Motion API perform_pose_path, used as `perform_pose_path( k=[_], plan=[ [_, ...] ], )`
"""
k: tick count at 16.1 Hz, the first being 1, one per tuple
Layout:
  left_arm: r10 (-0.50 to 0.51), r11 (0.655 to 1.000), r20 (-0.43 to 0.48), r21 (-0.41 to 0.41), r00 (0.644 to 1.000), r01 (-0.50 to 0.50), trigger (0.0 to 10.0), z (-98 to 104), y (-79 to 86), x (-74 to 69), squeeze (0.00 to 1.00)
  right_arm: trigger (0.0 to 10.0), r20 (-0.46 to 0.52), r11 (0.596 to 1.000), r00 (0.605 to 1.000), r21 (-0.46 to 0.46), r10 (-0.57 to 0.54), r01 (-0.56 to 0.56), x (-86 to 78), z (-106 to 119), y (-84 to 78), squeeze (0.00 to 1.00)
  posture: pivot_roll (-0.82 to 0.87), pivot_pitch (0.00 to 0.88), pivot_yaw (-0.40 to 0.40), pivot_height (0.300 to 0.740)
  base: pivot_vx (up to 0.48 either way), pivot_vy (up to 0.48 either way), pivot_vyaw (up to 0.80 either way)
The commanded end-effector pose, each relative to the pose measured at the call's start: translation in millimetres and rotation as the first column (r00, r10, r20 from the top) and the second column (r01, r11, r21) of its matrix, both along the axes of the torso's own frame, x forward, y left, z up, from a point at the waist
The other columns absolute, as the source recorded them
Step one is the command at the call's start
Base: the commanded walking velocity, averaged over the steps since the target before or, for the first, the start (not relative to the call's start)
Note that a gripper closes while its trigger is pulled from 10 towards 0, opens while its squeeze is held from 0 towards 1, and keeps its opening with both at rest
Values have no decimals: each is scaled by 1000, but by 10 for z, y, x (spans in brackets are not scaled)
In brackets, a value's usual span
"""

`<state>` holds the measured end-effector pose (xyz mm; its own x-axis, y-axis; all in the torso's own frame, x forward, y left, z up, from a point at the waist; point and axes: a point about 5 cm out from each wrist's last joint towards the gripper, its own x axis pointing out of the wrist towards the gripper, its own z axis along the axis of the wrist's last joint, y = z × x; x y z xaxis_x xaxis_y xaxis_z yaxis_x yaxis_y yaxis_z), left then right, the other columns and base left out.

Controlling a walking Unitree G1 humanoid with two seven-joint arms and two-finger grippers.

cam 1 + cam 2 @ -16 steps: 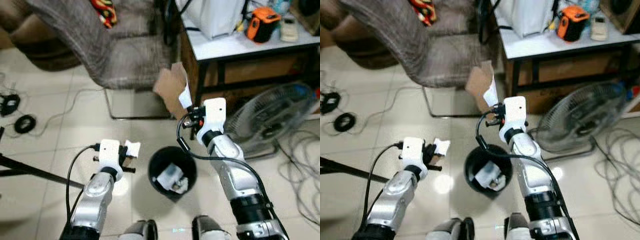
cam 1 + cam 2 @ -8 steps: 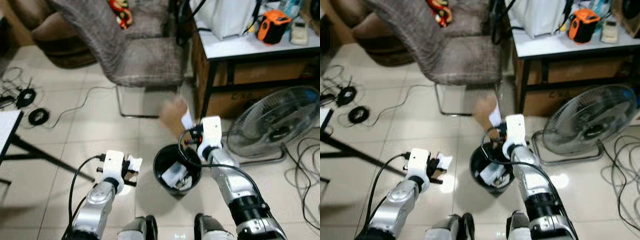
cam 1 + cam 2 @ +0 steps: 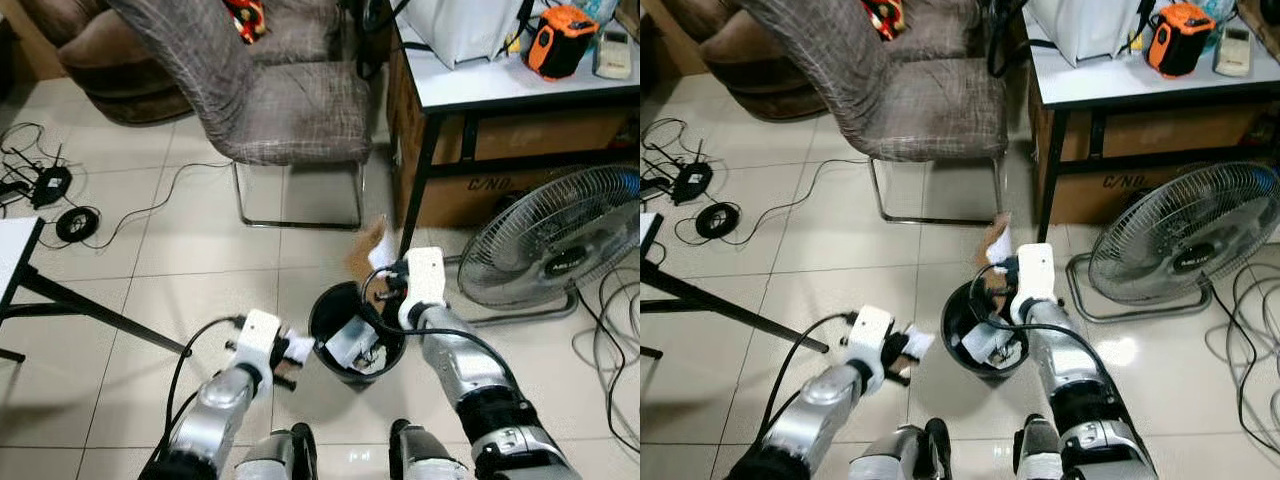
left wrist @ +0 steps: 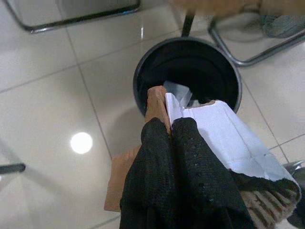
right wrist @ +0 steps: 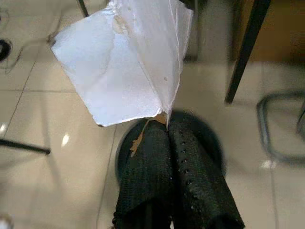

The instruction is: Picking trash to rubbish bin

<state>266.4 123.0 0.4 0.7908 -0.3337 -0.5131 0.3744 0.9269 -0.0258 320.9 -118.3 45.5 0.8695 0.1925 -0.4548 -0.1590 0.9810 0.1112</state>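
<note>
Two grippers flank a round black rubbish bin (image 3: 356,320) that stands on the pale tiled floor (image 3: 150,250) in front of the robot, with crumpled white scraps already lying inside it. The left gripper (image 4: 170,131) hangs low just beside the bin's left side, its black fingers (image 4: 155,152) pressed together on a torn piece of brown cardboard with a white face (image 4: 214,129). The right gripper (image 5: 167,128) hovers over the bin's far right rim, fingers closed tight on a larger sheet of white-faced card (image 5: 128,62) that sticks up above the opening. Behind the bin stands a grey fabric chair (image 3: 260,90); to the right are a floor fan (image 3: 550,250) and a white-topped table (image 3: 520,80).
</note>
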Motion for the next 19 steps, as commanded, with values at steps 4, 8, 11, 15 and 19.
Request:
perform_pose_path(
  k=[4, 8, 11, 15, 19],
  plan=[
    [-34, 999, -34, 29, 999, 35, 0, -74, 112, -120, 0, 10000, -172, 997, 985, 73, -21, 34, -116, -257, 58, 0, -56, 258, 171, 740, 0, 0, 0],
    [-119, 992, -56, 44, 991, 122, 0, -50, 296, -334, 0, 10000, -272, 992, 961, 98, -45, 74, -172, -413, 33, 0, -31, 265, 182, 740, 0, 0, 0],
    [-207, 978, -62, 17, 976, 208, 0, 16, 362, -526, 0, 10000, -302, 995, 953, 76, -39, 65, -204, -482, 33, 0, -13, 270, 193, 740, 0, 0, 0],
    [-271, 962, -76, -25, 959, 270, 0, 57, 330, -647, 0, 10000, -337, 998, 941, 41, -36, 53, -258, -557, 11, 0, 5, 277, 207, 740, 0, 0, 0],
    [-279, 960, -77, -33, 957, 277, 0, 76, 275, -656, 0, 10000, -351, 995, 931, -15, -102, 103, -276, -594, -114, 0, 2, 284, 204, 740, 0, 0, 0]
  ],
)
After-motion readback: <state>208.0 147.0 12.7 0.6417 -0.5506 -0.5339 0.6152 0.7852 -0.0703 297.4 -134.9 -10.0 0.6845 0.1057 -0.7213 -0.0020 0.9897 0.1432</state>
